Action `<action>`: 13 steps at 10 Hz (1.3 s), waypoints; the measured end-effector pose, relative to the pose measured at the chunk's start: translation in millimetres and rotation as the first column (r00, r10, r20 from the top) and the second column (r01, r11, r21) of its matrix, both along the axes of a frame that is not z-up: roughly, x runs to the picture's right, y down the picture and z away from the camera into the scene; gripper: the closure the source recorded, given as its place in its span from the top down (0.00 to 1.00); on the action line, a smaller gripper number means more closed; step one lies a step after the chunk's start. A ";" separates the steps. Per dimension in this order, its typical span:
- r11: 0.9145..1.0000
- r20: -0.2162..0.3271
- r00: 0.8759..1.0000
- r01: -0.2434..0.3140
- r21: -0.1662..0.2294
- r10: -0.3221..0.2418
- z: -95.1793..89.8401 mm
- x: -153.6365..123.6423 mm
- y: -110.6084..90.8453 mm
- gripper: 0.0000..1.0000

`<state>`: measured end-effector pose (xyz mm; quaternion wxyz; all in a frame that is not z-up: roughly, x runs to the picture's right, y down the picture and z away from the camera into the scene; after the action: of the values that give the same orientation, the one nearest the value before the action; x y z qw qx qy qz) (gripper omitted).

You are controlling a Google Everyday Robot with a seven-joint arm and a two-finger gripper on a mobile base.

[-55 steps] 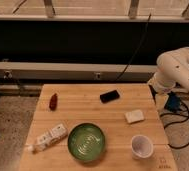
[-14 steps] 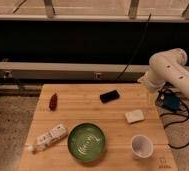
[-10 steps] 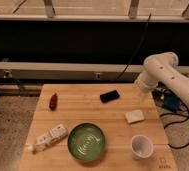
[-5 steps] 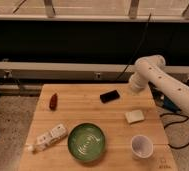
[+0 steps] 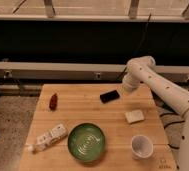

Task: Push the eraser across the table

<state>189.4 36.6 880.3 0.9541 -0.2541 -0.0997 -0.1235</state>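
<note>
The eraser (image 5: 109, 96) is a small flat black block lying at the far middle of the wooden table (image 5: 83, 109). My white arm reaches in from the right. Its end, with the gripper (image 5: 127, 86), hangs over the table's far right part, just right of the eraser and slightly behind it. The arm's end hides the fingers. The gripper does not touch the eraser.
A pale beige block (image 5: 134, 116) lies right of centre. A green bowl (image 5: 87, 142) sits at the front middle, a white cup (image 5: 140, 146) at the front right, a white packet (image 5: 48, 138) at the front left, a small red object (image 5: 53, 101) at the far left.
My arm has swung left from beyond the table's right edge, so the gripper end now sits close beside the eraser. The objects on the table have not moved.
</note>
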 end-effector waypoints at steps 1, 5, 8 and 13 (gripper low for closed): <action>1.000 -0.007 1.000 0.005 0.007 -0.005 10.0 -2.4 0.4 0.11; 1.000 -0.046 0.999 -0.005 0.016 0.005 60.5 -3.1 -11.0 0.11; 1.000 -0.086 0.996 -0.016 0.009 0.017 83.7 8.5 -12.3 0.11; 0.999 -0.132 0.990 -0.046 0.004 0.046 101.4 30.6 -14.2 0.11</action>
<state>220.0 22.3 981.6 0.9613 -0.2588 -0.0424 -0.0843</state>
